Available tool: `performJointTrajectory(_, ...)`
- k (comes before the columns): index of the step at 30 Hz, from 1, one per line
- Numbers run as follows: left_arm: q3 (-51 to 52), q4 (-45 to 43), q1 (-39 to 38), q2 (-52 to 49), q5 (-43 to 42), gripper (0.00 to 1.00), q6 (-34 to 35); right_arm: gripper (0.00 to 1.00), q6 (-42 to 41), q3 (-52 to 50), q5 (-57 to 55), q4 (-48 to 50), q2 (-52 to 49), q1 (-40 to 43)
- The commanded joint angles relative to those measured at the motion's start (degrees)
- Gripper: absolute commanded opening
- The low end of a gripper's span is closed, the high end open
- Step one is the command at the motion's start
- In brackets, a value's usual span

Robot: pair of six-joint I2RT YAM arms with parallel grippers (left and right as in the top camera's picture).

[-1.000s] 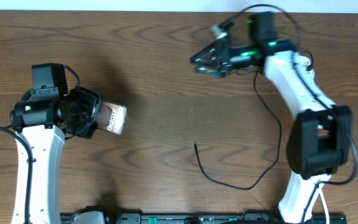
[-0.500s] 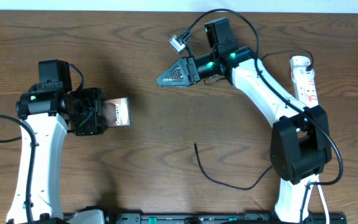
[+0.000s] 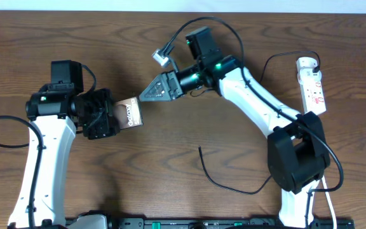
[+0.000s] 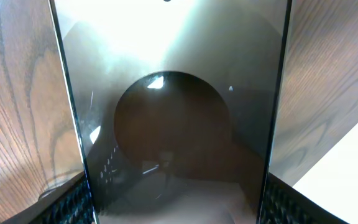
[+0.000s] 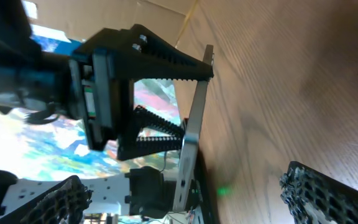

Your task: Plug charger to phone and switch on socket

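My left gripper (image 3: 110, 116) is shut on the phone (image 3: 132, 112), a dark-edged slab with white text, and holds it above the table. In the left wrist view the phone's glossy face (image 4: 179, 124) fills the frame between my fingers (image 4: 67, 202). My right gripper (image 3: 146, 94) is open and empty, its tips just right of the phone's outer end. In the right wrist view the phone (image 5: 191, 124) shows edge-on, gripped by the left gripper (image 5: 117, 93). The charger (image 3: 234, 186), a thin black cable, lies on the table with its free end (image 3: 199, 149) unheld. The socket (image 3: 313, 83) lies at the far right.
The socket's white cord (image 3: 328, 197) runs down beside the right arm's base. A small silver camera sits by the right wrist. A black rail (image 3: 189, 223) runs along the front edge.
My right arm has swung left from the back middle, bringing its open gripper up to the phone. My left gripper has shifted the phone slightly right.
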State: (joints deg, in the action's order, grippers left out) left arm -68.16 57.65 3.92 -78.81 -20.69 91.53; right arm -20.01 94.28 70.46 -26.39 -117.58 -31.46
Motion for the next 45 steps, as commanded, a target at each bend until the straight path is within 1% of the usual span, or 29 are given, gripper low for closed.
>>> performJointTrajectory(1,-0.4,0.0,-0.5,0.2,-0.1,0.07,1.2,0.99,-1.2,0.9,-2.9,-0.2,0.2,-1.3)
performJointTrajectory(7,-0.4,0.0,-2.1,0.2,-0.9,0.08,4.2,0.99,-1.2,0.9,-4.8,-0.2,0.2,-2.8)
performJointTrajectory(15,-0.4,0.0,-4.9,0.2,-0.9,0.07,9.4,0.99,-3.8,0.9,-8.5,-0.2,0.2,-4.5)
performJointTrajectory(20,-0.4,0.0,-5.0,0.2,-0.9,0.08,10.5,0.99,-5.2,0.9,-11.0,-0.2,0.2,-5.5)
performJointTrajectory(23,-0.4,0.0,-5.0,0.2,-1.0,0.07,12.1,0.99,-6.2,0.9,-13.5,-0.2,0.2,-6.4)
performJointTrajectory(26,-0.4,0.0,-5.0,0.2,-1.0,0.07,13.7,0.99,-6.1,0.9,-13.6,0.0,0.2,-7.3)
performJointTrajectory(30,-0.4,0.0,-5.0,0.2,-2.2,0.07,15.9,0.95,-6.2,0.9,-14.5,0.0,0.2,-8.1)
performJointTrajectory(31,-0.4,0.0,-5.0,0.2,-2.9,0.07,16.5,0.92,-6.4,0.9,-15.1,0.0,0.2,-8.3)
performJointTrajectory(34,-0.4,0.0,-5.0,0.2,-3.3,0.07,16.8,0.88,-7.8,0.9,-16.5,0.0,0.2,-8.9)
performJointTrajectory(38,-0.4,0.0,-5.0,0.2,-3.2,0.07,16.8,0.78,-8.1,0.9,-16.5,0.1,0.2,-8.9)
performJointTrajectory(42,-0.4,0.0,-5.0,0.2,-2.7,0.07,16.8,0.74,-8.7,0.9,-16.5,0.1,0.2,-8.9)
performJointTrajectory(44,-0.4,0.0,-5.0,0.2,-2.6,0.07,16.8,0.72,-8.7,0.9,-16.5,0.1,0.2,-8.9)
performJointTrajectory(45,-0.4,0.0,-5.0,0.2,-2.6,0.07,16.8,0.69,-8.7,0.9,-16.5,0.1,0.2,-8.9)
